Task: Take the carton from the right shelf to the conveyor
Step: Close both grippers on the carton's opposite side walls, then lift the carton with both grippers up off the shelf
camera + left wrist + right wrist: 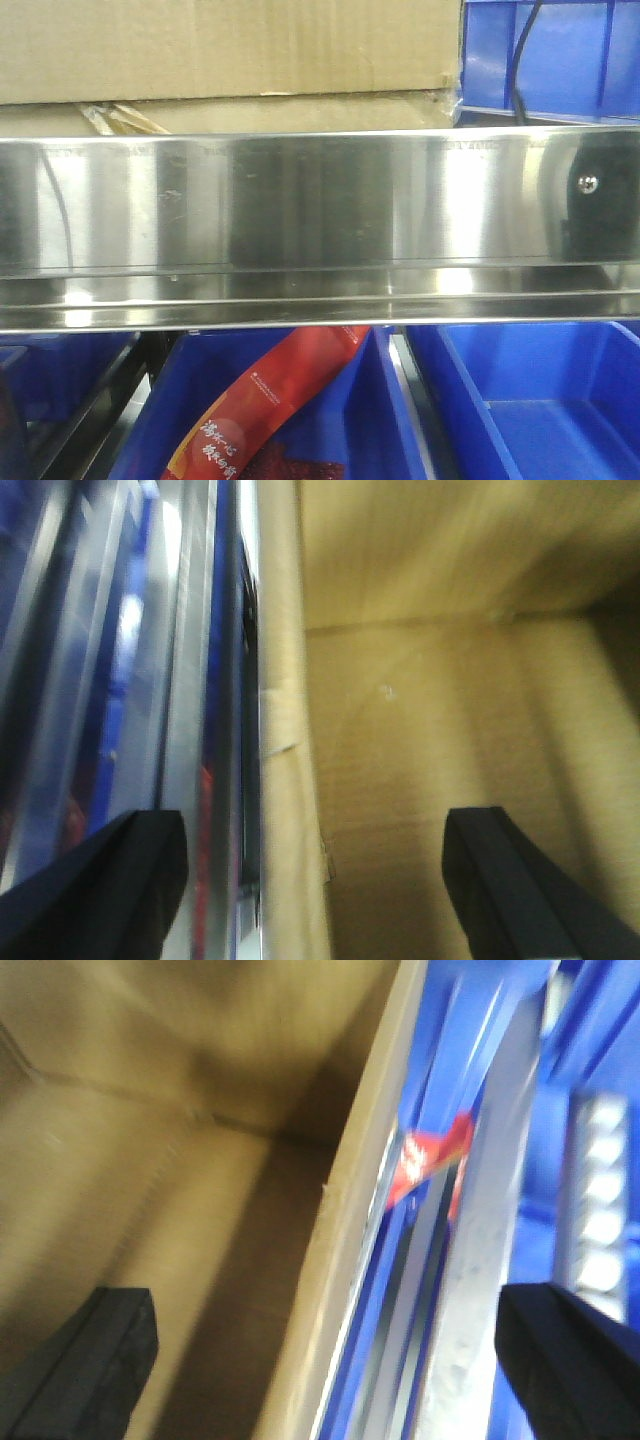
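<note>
The large brown corrugated cardboard carton (230, 50) sits on the metal right shelf (300, 305), behind its shiny steel rail (300, 200). The left gripper (315, 880) and right gripper (330, 1360) stand spread astride its thin side walls; pulling there may buckle them or snag the rail.

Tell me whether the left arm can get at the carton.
Probably yes: the left gripper hangs open astride a wall of the carton, one finger inside, one by the rail; nothing blocks it.
</note>
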Motion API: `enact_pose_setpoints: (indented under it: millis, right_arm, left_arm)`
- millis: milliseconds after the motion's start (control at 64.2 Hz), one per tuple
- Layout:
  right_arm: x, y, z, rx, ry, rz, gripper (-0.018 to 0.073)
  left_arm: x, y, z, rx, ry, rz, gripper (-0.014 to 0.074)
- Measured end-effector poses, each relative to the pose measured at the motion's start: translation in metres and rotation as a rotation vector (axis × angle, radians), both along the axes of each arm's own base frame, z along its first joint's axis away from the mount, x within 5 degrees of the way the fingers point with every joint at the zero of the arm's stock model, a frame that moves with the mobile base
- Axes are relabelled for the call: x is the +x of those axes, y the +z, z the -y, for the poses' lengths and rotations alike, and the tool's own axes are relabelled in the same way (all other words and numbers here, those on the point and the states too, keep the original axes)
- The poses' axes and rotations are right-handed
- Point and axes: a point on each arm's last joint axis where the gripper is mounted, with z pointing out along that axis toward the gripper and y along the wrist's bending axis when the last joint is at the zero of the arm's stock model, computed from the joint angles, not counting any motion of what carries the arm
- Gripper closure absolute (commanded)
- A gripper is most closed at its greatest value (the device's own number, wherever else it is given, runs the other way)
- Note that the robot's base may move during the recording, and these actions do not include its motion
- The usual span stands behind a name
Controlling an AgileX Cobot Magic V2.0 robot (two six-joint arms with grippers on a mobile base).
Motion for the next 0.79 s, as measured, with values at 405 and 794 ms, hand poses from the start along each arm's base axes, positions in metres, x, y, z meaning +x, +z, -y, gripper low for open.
enact_pose_setpoints:
  millis: [405, 794]
  right_arm:
    - [0.0052, -0.0079, -0.0020, -0.005, -0.010, -0.021, 0.0617]
    - [0.0025, -0.0051, -0.0008, -0.001, -0.016, -0.024, 0.0617]
  left_arm:
    - [0.0038, -0.0041, -0.0058, -0.019, 0.026, -0.013, 0.0601]
    - [0.0031, -0.0005, -0.0053, -0.028, 0.025, -0.003, 0.0613]
